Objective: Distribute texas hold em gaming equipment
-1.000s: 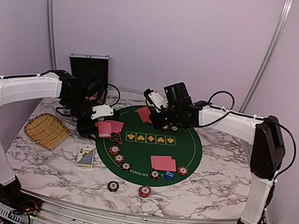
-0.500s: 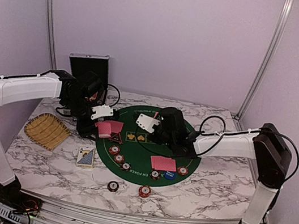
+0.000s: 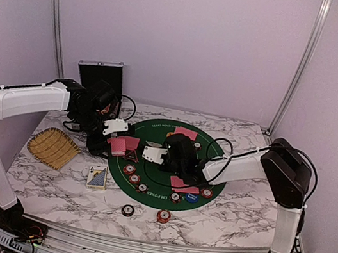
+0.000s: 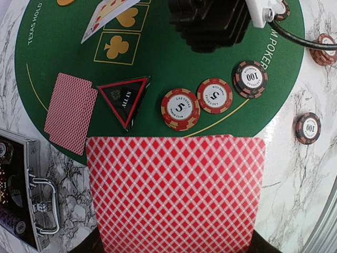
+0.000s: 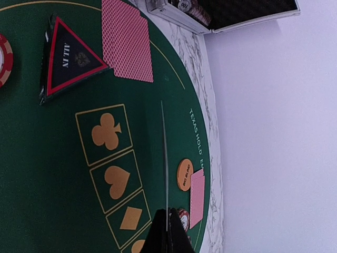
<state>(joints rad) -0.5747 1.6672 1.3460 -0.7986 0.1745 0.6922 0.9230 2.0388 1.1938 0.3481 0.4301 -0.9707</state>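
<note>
Low in the right wrist view, my right gripper (image 5: pixel 168 219) is clamped tight on a single playing card (image 5: pixel 165 158). From this angle the card is edge-on, a thin pale line rising from the fingers over the round green felt poker mat (image 5: pixel 42 174).

Left of centre in the overhead view, my left gripper (image 3: pixel 109 144) is closed on a red-backed, diamond-patterned playing card (image 4: pixel 176 192). It fills the lower half of the left wrist view, and I cannot tell whether it is one card or several.

Just above it in that frame, a dark triangular marker with a red border (image 4: pixel 125 100) lies flat on the mat. Another red-backed card (image 4: pixel 70 112) lies face down just left of the marker. To the marker's right, two red poker chips (image 4: pixel 180 109) and a dark poker chip (image 4: pixel 250 79) sit in a curved row.

A small orange disc (image 5: pixel 185 174) rests near the mat's edge, lower middle of the right wrist view.

In the overhead view, a silver metal case with black lining (image 3: pixel 100 77) stands at upper left on the white marble table (image 3: pixel 232 215), and a yellow woven straw tray (image 3: pixel 53 146) lies at the left.
</note>
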